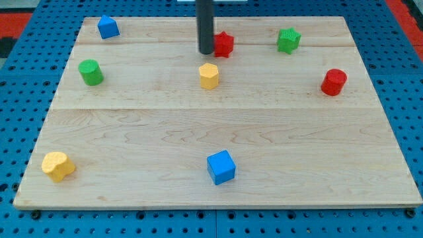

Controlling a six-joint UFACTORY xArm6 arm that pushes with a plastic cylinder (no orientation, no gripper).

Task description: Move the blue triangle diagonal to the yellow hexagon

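Observation:
The blue triangle-like block point(108, 27) sits near the board's top left corner. The yellow hexagon point(209, 76) lies in the upper middle of the board. My tip point(205, 52) is just above the yellow hexagon in the view, apart from it, and right beside the left edge of a red star block point(225, 44). The tip is far to the right of the blue triangle and touches neither it nor the hexagon.
A green cylinder point(90, 72) is at the left, a green star point(288, 40) at the top right, a red cylinder point(334, 82) at the right. A blue cube point(221, 166) is at the bottom middle, a yellow heart-like block point(57, 166) at the bottom left. The wooden board point(132, 132) lies on blue pegboard.

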